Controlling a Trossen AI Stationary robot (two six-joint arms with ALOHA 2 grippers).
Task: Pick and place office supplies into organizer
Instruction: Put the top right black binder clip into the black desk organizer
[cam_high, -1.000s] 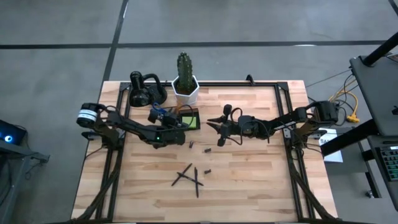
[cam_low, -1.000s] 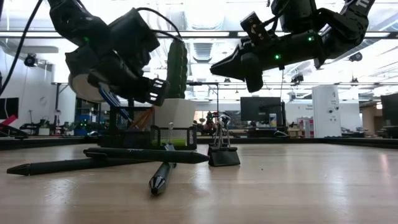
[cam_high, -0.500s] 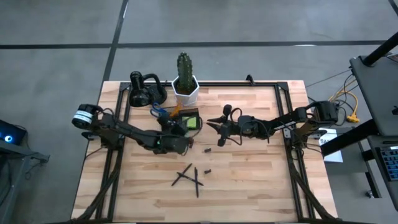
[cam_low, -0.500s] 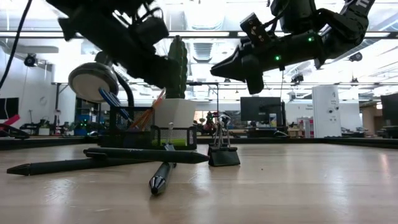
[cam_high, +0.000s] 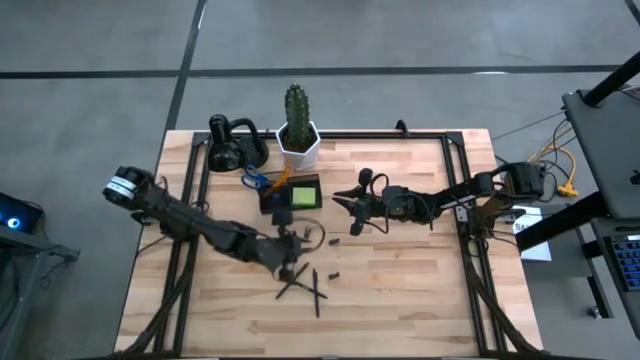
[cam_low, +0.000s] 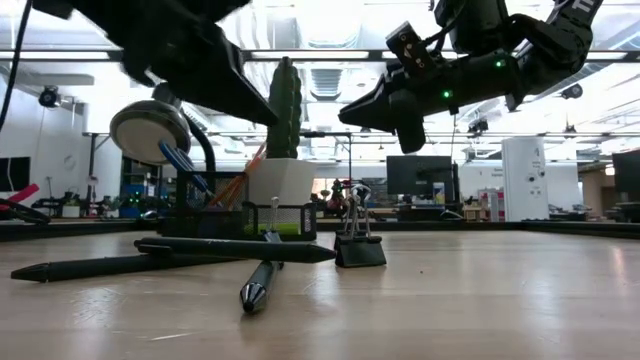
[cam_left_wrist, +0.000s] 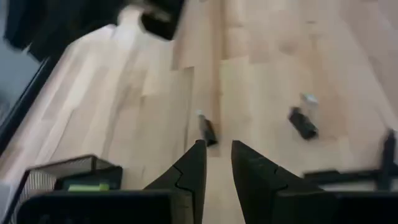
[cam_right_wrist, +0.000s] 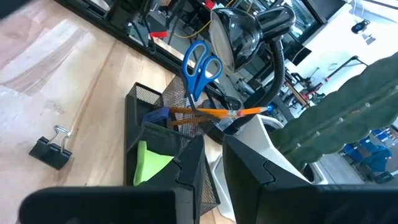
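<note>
The dark mesh organizer (cam_high: 290, 192) stands behind the table's middle. It holds blue-handled scissors (cam_right_wrist: 199, 65), orange pencils (cam_right_wrist: 217, 113) and a lime-green pad (cam_right_wrist: 152, 162). Three black pens (cam_high: 302, 283) lie crossed near the table's middle. A small dark bit (cam_left_wrist: 207, 130) and a black binder clip (cam_left_wrist: 303, 121) lie beside them. My left gripper (cam_high: 300, 252) hovers just behind the pens, slanting down. Its fingers (cam_left_wrist: 200, 155) are a narrow gap apart, with nothing between them. My right gripper (cam_high: 350, 208) hangs right of the organizer, also narrowly open and holding nothing.
A white hexagonal pot with a cactus (cam_high: 298, 140) and a black looped gadget (cam_high: 232, 148) stand at the far edge, behind the organizer. A second binder clip (cam_high: 330, 241) lies right of my left gripper. Bare wood stretches along the near edge (cam_high: 400, 320) and the right side.
My left gripper has drawn away from the organizer, toward the table's near edge and to the right. It has rolled about its own line, and now slants down over the small bits behind the pens. The scissors stay at the organizer.
</note>
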